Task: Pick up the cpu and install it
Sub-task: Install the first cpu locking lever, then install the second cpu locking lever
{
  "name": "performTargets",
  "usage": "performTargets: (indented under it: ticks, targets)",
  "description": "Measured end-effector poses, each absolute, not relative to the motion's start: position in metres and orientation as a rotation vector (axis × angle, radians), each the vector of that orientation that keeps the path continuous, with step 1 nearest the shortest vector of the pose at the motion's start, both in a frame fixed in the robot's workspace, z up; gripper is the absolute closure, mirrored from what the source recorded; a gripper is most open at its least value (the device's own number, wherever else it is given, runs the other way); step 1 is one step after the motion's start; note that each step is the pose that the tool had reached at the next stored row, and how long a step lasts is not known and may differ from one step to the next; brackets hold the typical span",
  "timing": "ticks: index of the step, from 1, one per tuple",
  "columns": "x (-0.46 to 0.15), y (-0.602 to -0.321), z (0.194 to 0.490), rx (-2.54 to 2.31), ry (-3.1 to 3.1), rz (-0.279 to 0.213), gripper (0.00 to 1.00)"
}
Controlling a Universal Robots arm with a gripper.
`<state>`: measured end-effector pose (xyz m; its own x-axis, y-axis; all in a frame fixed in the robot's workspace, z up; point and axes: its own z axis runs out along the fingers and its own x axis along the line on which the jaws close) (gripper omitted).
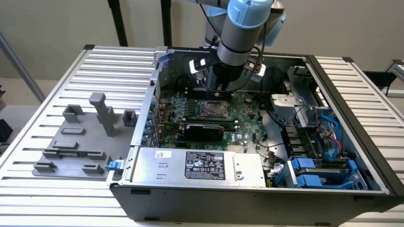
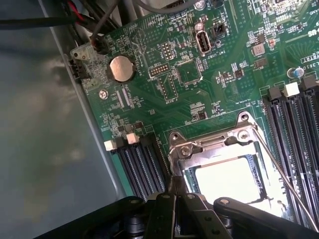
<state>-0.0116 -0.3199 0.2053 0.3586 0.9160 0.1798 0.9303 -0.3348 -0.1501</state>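
Note:
The cpu point(image 1: 210, 110) is a flat square chip with a pale shiny top. It lies inside the metal-framed socket on the green motherboard point(image 1: 243, 106) of the open computer case. The wrist view has the cpu point(image 2: 229, 180) bright within the socket frame point(image 2: 199, 147). My gripper point(image 1: 218, 91) hangs over the board just behind the socket. Its black fingers point(image 2: 175, 191) are shut together at the socket's edge, and I see nothing between them.
A grey power supply box point(image 1: 196, 165) fills the case's front. A black card point(image 1: 202, 128) stands just in front of the socket. Memory slots point(image 2: 139, 167) flank the socket, with a coin battery point(image 2: 121, 68) nearby. Blue drive bays point(image 1: 319, 172) and cables fill the exterior view's right. A grey fixture point(image 1: 82, 137) sits on the slatted table.

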Motion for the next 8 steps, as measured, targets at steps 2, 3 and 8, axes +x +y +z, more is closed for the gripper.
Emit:
performTargets:
  ticks: [2, 3, 8]
  targets:
    - [-0.0117, -0.3211, 0.2077, -2.391, -1.656, -0.096, 0.89]
    - [-0.0117, -0.3217, 0.2080, -2.390, -1.656, -0.097, 0.89]
    - [-0.0117, -0.3219, 0.2082, -2.390, -1.655, -0.097, 0.89]
